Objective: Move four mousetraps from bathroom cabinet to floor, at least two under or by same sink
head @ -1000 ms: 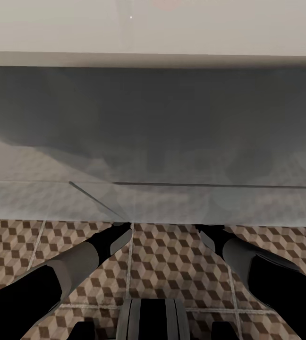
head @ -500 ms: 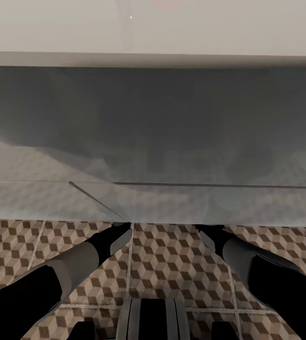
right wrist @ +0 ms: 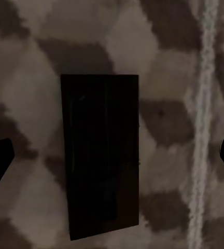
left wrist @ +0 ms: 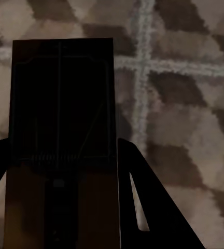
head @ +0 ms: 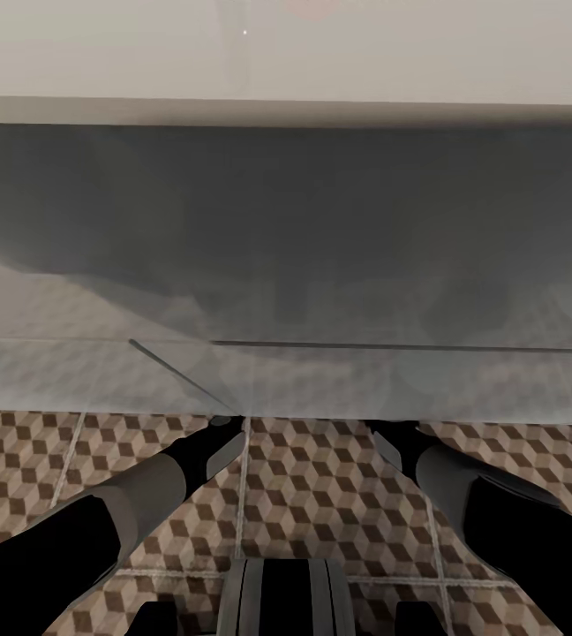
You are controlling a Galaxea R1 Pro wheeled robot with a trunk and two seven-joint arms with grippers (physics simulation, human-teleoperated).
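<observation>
In the left wrist view a dark-brown mousetrap [left wrist: 63,104] with thin wire parts sits between the fingers of my left gripper [left wrist: 63,142], which is shut on it just above the cube-patterned bathroom floor [left wrist: 184,119]. In the right wrist view another mousetrap [right wrist: 99,155] lies flat on the floor tiles [right wrist: 34,83]. My right gripper [right wrist: 114,150] hangs over it, open wide, its fingertips well clear on both sides. In the head view both forearms, the left [head: 145,495] and the right [head: 462,486], reach to the foot of the sink's glossy white vanity front [head: 321,247], which hides both grippers.
The vanity front spans the whole width close ahead, with a white top [head: 286,53] above it. Its glossy panel mirrors the tiles. Patterned floor [head: 321,495] with pale grout lines lies between the vanity and my base [head: 286,601].
The left forearm has shifted slightly lower and back in the head view. The right arm and the camera have stayed put.
</observation>
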